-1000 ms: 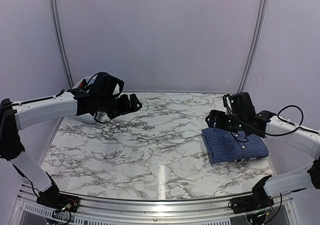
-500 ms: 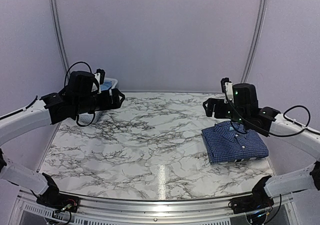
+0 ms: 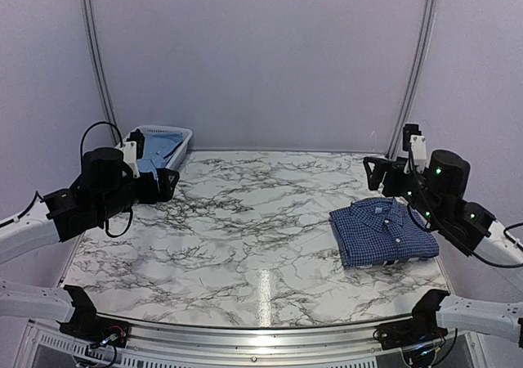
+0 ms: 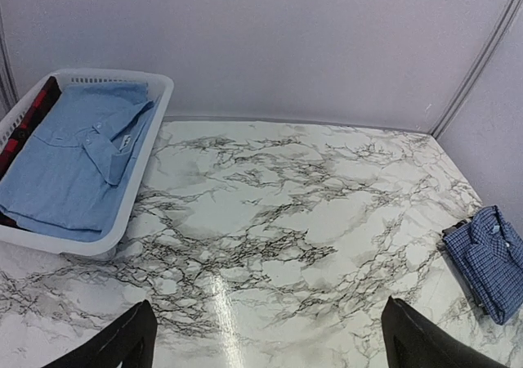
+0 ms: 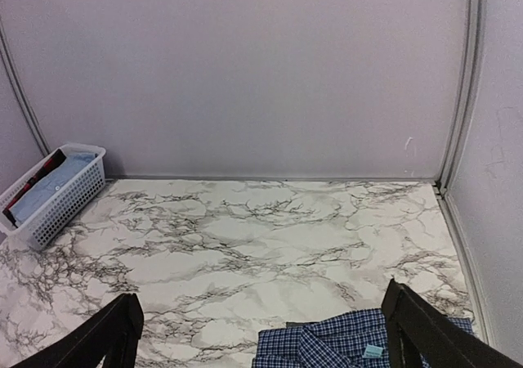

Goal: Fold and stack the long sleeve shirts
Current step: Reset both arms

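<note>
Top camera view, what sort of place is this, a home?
Probably a robot test booth, not a home: plain wall panels enclose a marble-patterned table, with the left arm and right arm mounted at its near edge and a folded blue checked shirt on it.

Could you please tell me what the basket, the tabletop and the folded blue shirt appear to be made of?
Basket: likely white plastic, from its moulded slatted walls. Tabletop: glossy, marble-veined, showing glare; stone or laminate, unclear. Folded blue shirt: matte woven cloth, finely checked.
</note>
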{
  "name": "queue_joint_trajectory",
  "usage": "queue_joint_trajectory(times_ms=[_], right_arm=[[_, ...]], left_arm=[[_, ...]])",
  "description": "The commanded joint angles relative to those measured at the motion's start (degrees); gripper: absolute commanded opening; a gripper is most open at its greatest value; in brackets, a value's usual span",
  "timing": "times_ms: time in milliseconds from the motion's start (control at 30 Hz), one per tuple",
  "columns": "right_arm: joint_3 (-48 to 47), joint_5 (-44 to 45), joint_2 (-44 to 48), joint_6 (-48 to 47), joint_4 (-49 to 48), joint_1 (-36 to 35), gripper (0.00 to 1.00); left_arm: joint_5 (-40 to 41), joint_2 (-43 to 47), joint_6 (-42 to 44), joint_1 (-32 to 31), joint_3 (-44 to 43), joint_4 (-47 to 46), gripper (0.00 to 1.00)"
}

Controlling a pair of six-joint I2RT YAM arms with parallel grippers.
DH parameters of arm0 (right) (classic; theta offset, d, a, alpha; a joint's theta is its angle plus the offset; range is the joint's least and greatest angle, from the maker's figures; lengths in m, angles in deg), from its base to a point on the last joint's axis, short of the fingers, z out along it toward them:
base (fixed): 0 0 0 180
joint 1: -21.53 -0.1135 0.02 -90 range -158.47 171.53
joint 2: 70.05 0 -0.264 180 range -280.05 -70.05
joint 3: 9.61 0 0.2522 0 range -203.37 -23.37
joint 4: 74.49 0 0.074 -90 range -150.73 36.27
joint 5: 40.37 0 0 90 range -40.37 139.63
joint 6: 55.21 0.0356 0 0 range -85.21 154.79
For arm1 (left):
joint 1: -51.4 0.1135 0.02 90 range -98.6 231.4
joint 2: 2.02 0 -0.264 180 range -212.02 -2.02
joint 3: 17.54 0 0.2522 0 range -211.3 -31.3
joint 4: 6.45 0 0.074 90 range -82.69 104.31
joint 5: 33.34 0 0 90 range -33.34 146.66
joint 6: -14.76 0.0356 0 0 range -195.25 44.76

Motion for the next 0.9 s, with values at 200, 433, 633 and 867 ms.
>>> queue_joint_trajectory(times_ms=[200,433,633,867], right_arm=[[6.1,4.9,11.7,-2.4,-1.9,-0.3,0.99],[5.1,4.7,8.9,-2.5,-1.0,-0.3,0.99],[5.1,3.4,8.7,-2.9,-0.8,-0.3,0.99],[4.8,2.3,8.5,-3.3,-0.5,-0.3,0.99]], left_arm=[[5.0,12.6,5.8,-0.2,12.0,-10.0,0.99],[6.3,13.7,5.5,-0.2,13.4,-10.4,0.99],[6.6,13.6,4.8,-0.2,13.6,-11.1,0.99],[6.3,13.3,4.4,-0.2,13.7,-11.9,0.99]])
